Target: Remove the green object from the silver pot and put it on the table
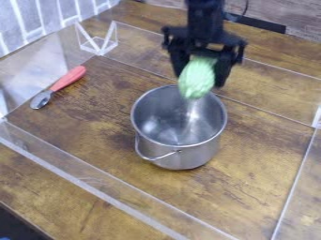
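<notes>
A robotics lab, judging by clear plastic walls around planks.

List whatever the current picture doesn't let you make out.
- Fingers' hold on the green object: camera view, motion blur; how they grip its far side is hidden behind it.
- Upper part of the robot arm: cut off by the top edge.
- Far outer side of the silver pot: hidden by its own near wall.
- Green object's surface detail: blurred.

Single oblique view, looking steeply down from above and in front, near enough that the silver pot (just past centre, toward four o'clock) shows its interior.
</notes>
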You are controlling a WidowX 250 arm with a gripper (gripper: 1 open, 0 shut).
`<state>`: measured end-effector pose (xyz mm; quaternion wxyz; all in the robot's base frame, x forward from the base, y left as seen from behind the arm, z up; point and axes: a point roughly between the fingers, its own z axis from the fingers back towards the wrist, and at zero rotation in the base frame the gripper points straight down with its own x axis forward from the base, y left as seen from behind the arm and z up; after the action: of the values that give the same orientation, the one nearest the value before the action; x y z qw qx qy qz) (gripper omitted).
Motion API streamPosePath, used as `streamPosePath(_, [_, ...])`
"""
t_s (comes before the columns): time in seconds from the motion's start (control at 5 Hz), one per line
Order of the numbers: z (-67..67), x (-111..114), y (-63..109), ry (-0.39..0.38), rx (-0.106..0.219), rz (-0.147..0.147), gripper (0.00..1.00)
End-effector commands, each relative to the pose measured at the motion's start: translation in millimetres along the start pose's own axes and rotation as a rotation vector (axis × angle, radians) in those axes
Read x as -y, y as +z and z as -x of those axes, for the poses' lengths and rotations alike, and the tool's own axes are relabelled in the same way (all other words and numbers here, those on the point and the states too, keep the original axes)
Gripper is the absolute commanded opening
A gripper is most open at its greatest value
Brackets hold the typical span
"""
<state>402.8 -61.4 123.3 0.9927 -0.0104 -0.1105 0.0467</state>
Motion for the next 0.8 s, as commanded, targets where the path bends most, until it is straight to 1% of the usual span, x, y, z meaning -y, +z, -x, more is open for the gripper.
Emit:
streamPosePath(0.0, [-30.9, 8.4, 45.4, 0.002, 0.129, 0.053, 0.00])
streamPosePath(0.2, [-31.3, 16.4, 26.1, -0.009, 0.121, 0.061, 1.00])
streamPosePath(0.4, [-33.2, 18.9, 11.8, -0.023, 0.112, 0.066, 1.00])
streamPosePath(0.6, [-28.4, 26.2, -4.3, -0.014, 0.101, 0.066, 1.00])
